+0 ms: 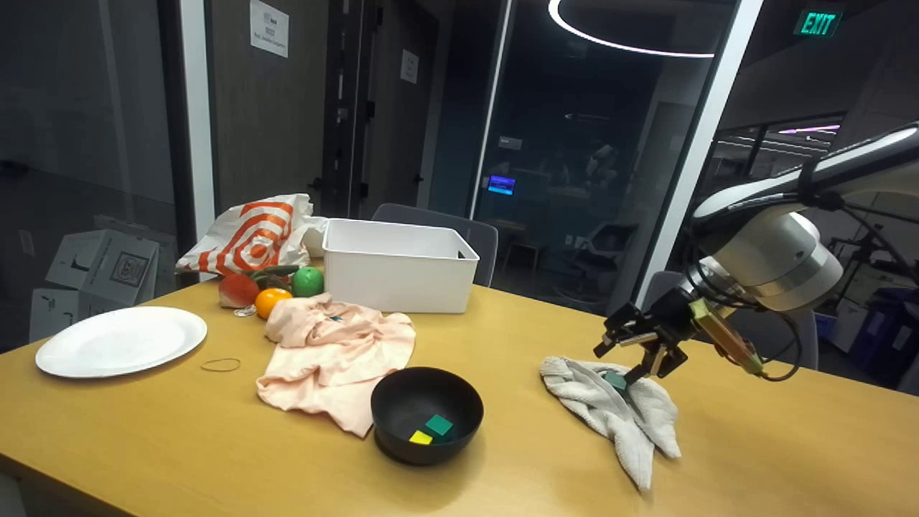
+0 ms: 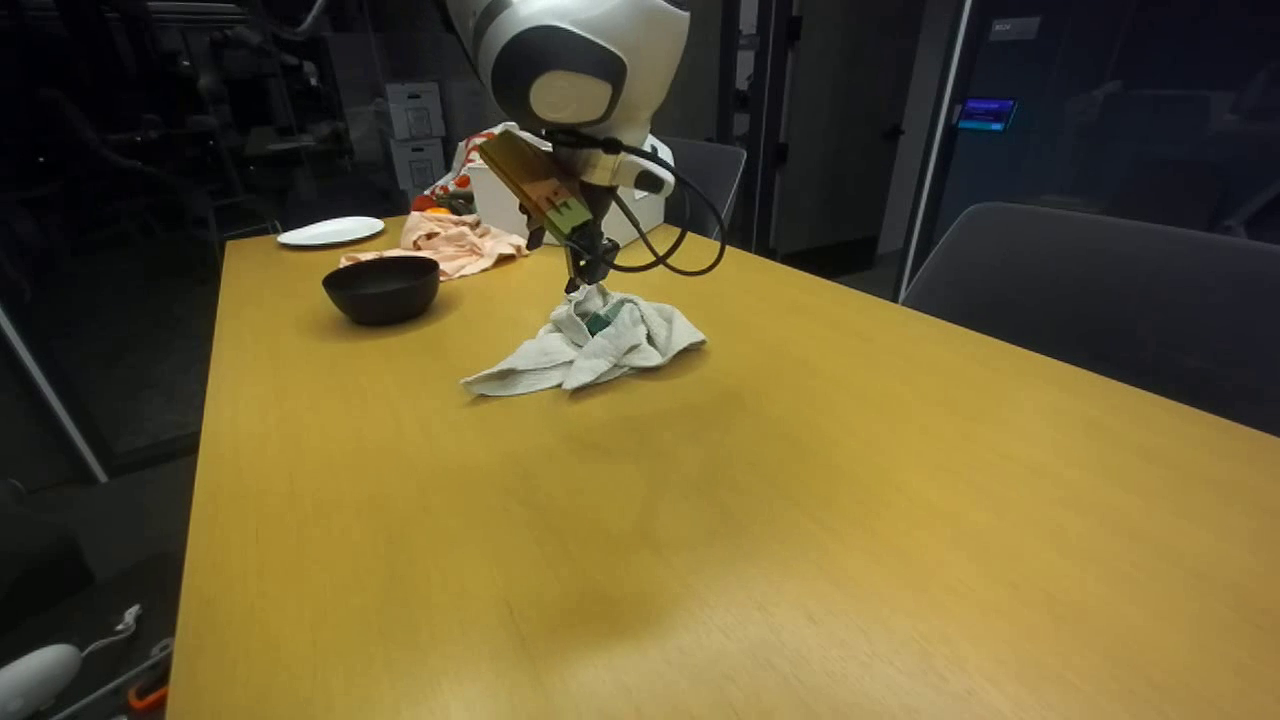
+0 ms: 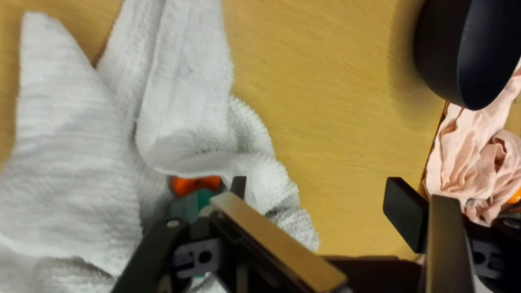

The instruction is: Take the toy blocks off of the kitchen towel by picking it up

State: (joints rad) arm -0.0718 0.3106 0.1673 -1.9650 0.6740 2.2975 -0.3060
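The gripper [image 1: 617, 363] hung spread over an edge of the towel [image 1: 603, 413] — in its folds, a green block [image 1: 614, 380] and an orange block [image 3: 193, 185].

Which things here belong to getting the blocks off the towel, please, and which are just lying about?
For the job:
kitchen towel
green block among its folds
orange-red block, partly hidden

Seemingly lying about:
black bowl holding green piece and yellow piece
pinkish cloth
white plate
white bin
printed bag
fruit-like items
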